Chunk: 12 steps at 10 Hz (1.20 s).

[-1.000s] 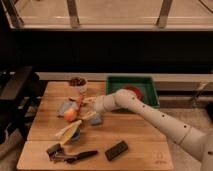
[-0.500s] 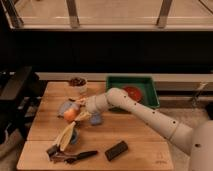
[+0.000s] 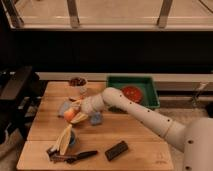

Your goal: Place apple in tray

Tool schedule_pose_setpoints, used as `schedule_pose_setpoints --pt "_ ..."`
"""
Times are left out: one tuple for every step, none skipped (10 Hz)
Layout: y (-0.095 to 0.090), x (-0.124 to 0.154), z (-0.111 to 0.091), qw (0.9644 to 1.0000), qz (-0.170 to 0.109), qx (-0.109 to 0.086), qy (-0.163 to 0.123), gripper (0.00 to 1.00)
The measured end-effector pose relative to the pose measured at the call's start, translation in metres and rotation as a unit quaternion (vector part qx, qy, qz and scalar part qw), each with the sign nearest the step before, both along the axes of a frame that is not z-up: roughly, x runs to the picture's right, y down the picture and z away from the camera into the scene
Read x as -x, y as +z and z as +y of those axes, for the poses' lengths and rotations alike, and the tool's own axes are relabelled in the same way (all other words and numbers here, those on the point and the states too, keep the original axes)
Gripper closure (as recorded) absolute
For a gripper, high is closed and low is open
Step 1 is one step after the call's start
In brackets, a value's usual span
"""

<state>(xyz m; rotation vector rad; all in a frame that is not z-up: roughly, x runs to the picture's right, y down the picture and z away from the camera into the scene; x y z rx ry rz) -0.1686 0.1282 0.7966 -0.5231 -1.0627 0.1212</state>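
Note:
The apple [image 3: 68, 114], small and orange-yellow with a red blush, lies on the left part of the wooden table [image 3: 135, 131]. My gripper [image 3: 76, 111] is at the end of the white arm, right against the apple's right side. The tray [image 3: 125, 80], a green rectangular bin, stands at the table's back right, well to the right of the apple. A flat red plate [image 3: 132, 93] lies inside it.
A small bowl of dark items [image 3: 77, 81] stands at the back, left of the tray. Blue-grey things [image 3: 95, 119] lie beside the apple. A long pale-yellow item [image 3: 64, 140], a dark tool [image 3: 80, 156] and a dark bar [image 3: 116, 150] lie near the front edge.
The arm has moved a little to the left, bringing my gripper from close beside the apple up against it. The apple and the tray stay where they were.

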Motion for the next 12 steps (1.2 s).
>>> schedule_pose_setpoints --pt "-0.001 0.003 0.001 1.0000 -0.006 -0.001 -0.004 0.45" --pt "-0.001 0.005 0.002 0.9999 -0.010 -0.001 -0.007 0.53" --pt "-0.002 0.007 0.002 0.9999 -0.013 -0.002 -0.009 0.63" --pt "-0.002 0.008 0.001 0.9998 -0.016 -0.003 -0.011 0.75" --pt "-0.003 0.009 0.001 0.9998 -0.018 -0.004 -0.012 0.83" --pt "-0.004 0.010 0.000 0.9997 -0.021 -0.005 -0.012 0.94" --pt "-0.006 0.011 -0.003 0.9996 -0.023 -0.009 -0.011 0.99" --pt "-0.009 0.009 -0.009 0.9996 -0.023 -0.013 -0.006 1.00" --pt "-0.012 0.008 -0.014 0.9996 -0.022 -0.018 -0.003 1.00" --pt "-0.017 0.002 -0.025 0.9994 -0.020 -0.025 0.008 1.00" --pt "-0.019 -0.006 -0.034 0.9992 -0.015 -0.032 0.020 1.00" --pt "-0.021 -0.013 -0.042 0.9988 -0.011 -0.037 0.030 1.00"
